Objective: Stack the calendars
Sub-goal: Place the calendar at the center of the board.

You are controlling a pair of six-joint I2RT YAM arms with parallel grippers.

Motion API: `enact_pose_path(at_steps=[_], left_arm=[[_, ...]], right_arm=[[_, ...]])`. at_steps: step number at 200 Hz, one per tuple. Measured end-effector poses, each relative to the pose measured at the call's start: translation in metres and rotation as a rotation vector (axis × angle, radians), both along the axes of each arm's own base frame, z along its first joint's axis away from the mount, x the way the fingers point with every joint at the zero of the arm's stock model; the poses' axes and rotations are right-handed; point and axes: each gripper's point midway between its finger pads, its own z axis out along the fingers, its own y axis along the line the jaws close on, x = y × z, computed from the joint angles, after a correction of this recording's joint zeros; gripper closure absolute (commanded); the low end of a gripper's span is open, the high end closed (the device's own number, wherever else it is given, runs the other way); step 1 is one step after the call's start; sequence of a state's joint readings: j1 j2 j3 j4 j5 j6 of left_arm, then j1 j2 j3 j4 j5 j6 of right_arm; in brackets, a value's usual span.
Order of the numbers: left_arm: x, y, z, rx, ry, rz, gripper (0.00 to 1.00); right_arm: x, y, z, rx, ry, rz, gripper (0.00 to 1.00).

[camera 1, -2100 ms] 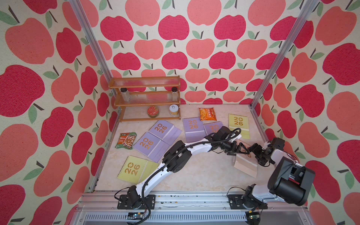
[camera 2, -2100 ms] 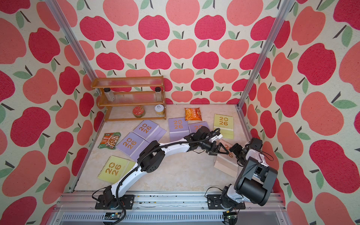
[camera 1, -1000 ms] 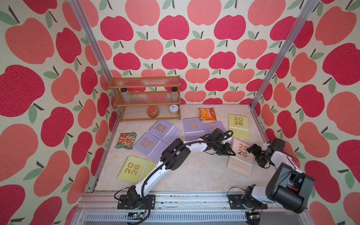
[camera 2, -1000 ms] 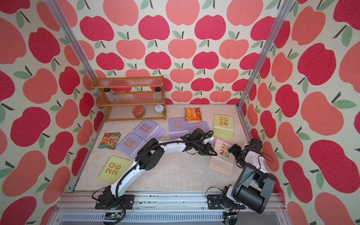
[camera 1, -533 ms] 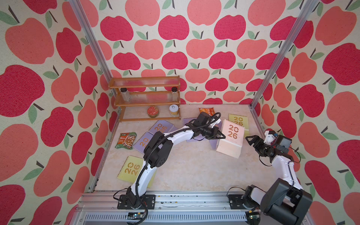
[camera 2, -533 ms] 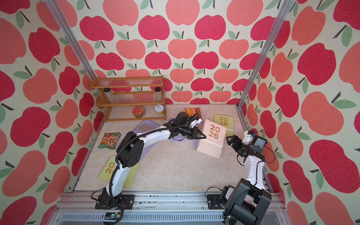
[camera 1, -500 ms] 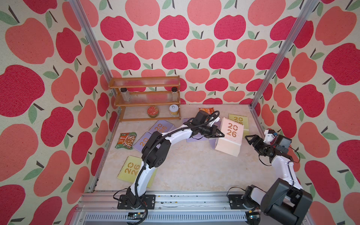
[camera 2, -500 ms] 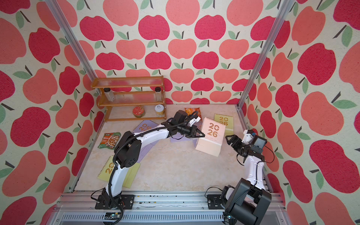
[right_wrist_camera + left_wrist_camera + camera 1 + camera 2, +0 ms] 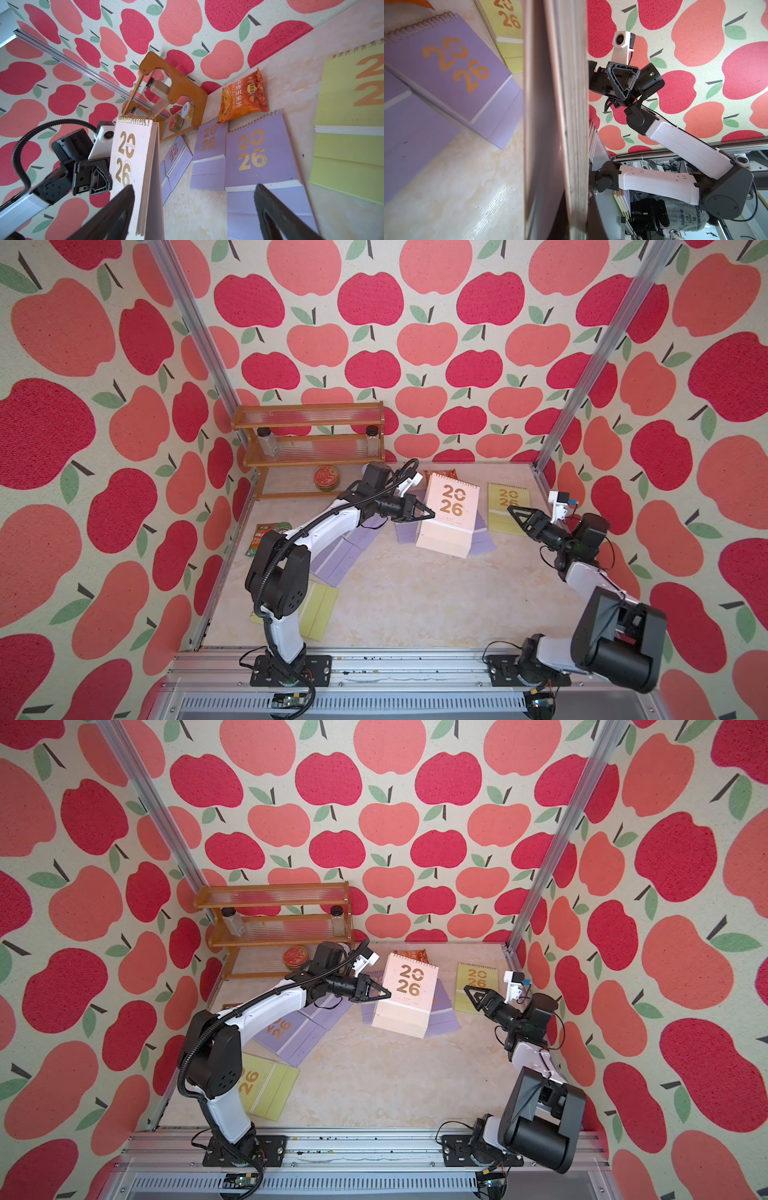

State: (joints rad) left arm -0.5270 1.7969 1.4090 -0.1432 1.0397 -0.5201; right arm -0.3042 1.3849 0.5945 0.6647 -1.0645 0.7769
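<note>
My left gripper [image 9: 428, 514] is shut on the left edge of the pale peach calendar [image 9: 451, 514], holding it upright above two lavender calendars [image 9: 482, 537] at the back middle. In the left wrist view the peach calendar [image 9: 571, 124] is edge-on between the jaws. Two more lavender calendars lie left of centre, under the left arm. One yellow-green calendar [image 9: 507, 506] lies at the back right, another [image 9: 266, 1085] at the front left. My right gripper [image 9: 513, 512] is open and holds nothing. It hovers over the back-right yellow-green calendar, clear of the peach calendar [image 9: 133, 153].
A wooden rack [image 9: 309, 439] with jars stands in the back left corner, with a red tin [image 9: 326, 477] on its lowest shelf. An orange snack packet [image 9: 243, 97] lies by the back wall and a green one [image 9: 266, 537] by the left wall. Walls close in on three sides.
My left gripper has lifted the peach calendar from the front right and carried it back over the lavender calendars. My right gripper has moved up and toward the back.
</note>
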Motion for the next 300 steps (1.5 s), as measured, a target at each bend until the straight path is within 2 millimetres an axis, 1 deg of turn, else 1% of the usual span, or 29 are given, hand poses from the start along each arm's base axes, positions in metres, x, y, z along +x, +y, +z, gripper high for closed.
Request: enact_pose_path(at_steps=[17, 36, 50, 69, 91, 109, 129, 151, 179, 195, 212, 232, 250, 271, 300], left_arm=[[-0.002, 0.009, 0.007, -0.006, -0.013, 0.005, 1.0], [-0.012, 0.013, 0.023, -0.023, -0.045, -0.015, 1.0], [-0.02, 0.017, 0.036, -0.041, -0.075, -0.028, 1.0], [-0.029, 0.023, 0.052, -0.062, -0.111, -0.04, 1.0], [-0.031, 0.033, 0.058, -0.069, -0.123, -0.027, 1.0], [-0.028, 0.041, 0.055, -0.065, -0.116, -0.009, 1.0], [-0.025, 0.047, 0.051, -0.065, -0.105, 0.0, 1.0], [-0.023, 0.054, 0.051, -0.059, -0.1, 0.019, 1.0], [-0.02, 0.063, 0.052, -0.055, -0.094, 0.042, 1.0], [-0.018, 0.065, 0.053, -0.056, -0.097, 0.049, 1.0], [-0.018, 0.066, 0.052, -0.056, -0.095, 0.052, 1.0], [-0.019, 0.067, 0.049, -0.055, -0.083, 0.05, 1.0], [-0.02, 0.067, 0.046, -0.054, -0.075, 0.052, 1.0], [-0.019, 0.067, 0.045, -0.056, -0.077, 0.052, 1.0], [-0.02, 0.066, 0.047, -0.065, -0.09, 0.052, 1.0]], right_arm=[[0.0, 0.027, 0.0, 0.016, -0.017, 0.094, 0.08], [-0.003, 0.06, 0.006, 0.016, -0.047, 0.196, 0.08], [-0.003, 0.079, 0.013, 0.01, -0.079, 0.254, 0.08], [-0.002, 0.1, 0.024, 0.009, -0.124, 0.314, 0.08], [-0.004, 0.119, 0.034, 0.019, -0.157, 0.364, 0.08], [-0.005, 0.128, 0.041, 0.034, -0.172, 0.386, 0.08], [-0.006, 0.132, 0.045, 0.047, -0.175, 0.397, 0.08], [-0.008, 0.132, 0.049, 0.052, -0.183, 0.399, 0.08], [-0.014, 0.133, 0.063, 0.047, -0.222, 0.402, 0.08], [-0.02, 0.134, 0.072, 0.044, -0.249, 0.408, 0.08], [-0.024, 0.138, 0.075, 0.043, -0.263, 0.421, 0.07], [-0.029, 0.148, 0.073, 0.048, -0.26, 0.453, 0.07], [-0.033, 0.162, 0.067, 0.053, -0.242, 0.501, 0.07], [-0.034, 0.175, 0.057, 0.062, -0.212, 0.542, 0.07], [-0.034, 0.188, 0.049, 0.07, -0.19, 0.58, 0.07]])
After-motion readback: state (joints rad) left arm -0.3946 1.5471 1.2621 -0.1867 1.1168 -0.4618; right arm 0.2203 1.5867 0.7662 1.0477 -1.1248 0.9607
